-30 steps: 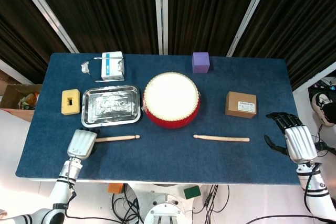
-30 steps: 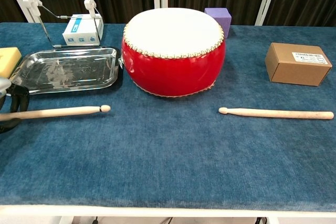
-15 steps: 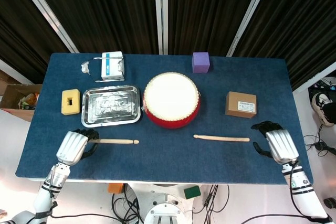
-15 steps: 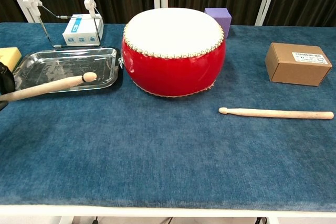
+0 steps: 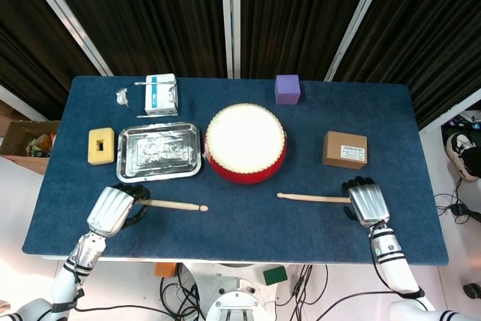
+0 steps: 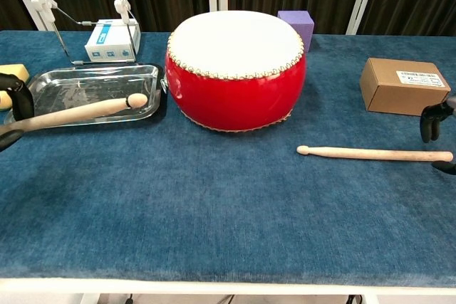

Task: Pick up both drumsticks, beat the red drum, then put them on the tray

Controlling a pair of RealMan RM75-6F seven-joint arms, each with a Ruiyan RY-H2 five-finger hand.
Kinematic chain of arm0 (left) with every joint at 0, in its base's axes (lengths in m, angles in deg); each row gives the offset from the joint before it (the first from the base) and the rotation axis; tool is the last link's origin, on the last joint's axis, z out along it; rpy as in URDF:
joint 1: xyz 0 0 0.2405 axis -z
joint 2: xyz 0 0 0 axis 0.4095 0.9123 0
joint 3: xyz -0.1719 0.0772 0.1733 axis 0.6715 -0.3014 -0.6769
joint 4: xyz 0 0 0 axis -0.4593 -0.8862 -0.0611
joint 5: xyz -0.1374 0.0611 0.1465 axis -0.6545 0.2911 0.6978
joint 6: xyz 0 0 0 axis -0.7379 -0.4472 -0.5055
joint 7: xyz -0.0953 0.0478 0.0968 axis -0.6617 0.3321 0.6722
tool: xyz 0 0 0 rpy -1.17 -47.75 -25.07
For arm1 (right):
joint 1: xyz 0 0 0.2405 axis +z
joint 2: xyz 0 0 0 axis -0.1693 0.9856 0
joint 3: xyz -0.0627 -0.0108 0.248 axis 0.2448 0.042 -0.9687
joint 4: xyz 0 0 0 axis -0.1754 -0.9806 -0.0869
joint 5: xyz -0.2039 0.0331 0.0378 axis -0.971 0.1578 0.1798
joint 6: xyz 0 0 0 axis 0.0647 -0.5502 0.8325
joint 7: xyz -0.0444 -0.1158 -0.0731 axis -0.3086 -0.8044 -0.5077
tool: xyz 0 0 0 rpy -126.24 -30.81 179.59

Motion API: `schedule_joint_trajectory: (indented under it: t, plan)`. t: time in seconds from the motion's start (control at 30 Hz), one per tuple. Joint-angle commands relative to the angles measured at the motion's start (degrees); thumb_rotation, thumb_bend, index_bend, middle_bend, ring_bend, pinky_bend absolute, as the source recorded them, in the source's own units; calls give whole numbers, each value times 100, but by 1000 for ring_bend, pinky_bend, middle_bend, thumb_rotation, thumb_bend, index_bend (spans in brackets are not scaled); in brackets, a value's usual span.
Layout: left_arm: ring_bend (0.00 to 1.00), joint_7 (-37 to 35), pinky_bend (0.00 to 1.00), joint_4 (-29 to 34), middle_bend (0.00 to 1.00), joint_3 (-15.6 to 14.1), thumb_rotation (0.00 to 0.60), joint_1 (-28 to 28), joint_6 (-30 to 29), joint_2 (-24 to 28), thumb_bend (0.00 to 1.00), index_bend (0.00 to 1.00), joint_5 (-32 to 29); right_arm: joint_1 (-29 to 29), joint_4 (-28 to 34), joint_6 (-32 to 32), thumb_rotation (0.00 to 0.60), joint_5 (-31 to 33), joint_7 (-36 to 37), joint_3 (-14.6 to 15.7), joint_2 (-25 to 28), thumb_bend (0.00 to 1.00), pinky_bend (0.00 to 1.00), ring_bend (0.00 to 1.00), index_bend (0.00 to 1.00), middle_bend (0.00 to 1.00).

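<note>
Beside the red drum (image 5: 246, 144), pale wooden drumstick (image 5: 174, 204) gripped in left robot hand (image 5: 113, 209), right robot hand (image 5: 364, 201) undecidable

Left hand (image 5: 112, 209) low at the near-left of the surface (image 5: 240, 223), fingers curled around a drumstick's (image 5: 174, 204) butt — stick lifted, tip raised. Right hand (image 5: 364, 201) at the near-right, back up, dark fingers (image 6: 429, 120) arched down, apart — holding nothing.

The right hand (image 5: 366, 201) covers the butt of the right drumstick (image 5: 312, 198) (whether the fingers touch it cannot be told); the chest view cuts both hands off.
</note>
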Motion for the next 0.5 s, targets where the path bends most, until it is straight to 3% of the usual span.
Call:
schedule_joint_trajectory:
  t: [0.03, 0.5]
  plan:
    - [623, 10, 661, 15, 681, 15, 600, 10, 44, 5, 620, 661, -22, 115, -121, 181, 600, 124, -82, -33, -147, 266, 376, 287, 526, 487]
    - [621, 71, 654, 96, 673, 26, 600, -38, 141, 79, 620, 655, -76, 205, -252, 274, 600, 141, -106, 41, -201, 327, 361, 322, 542, 535]
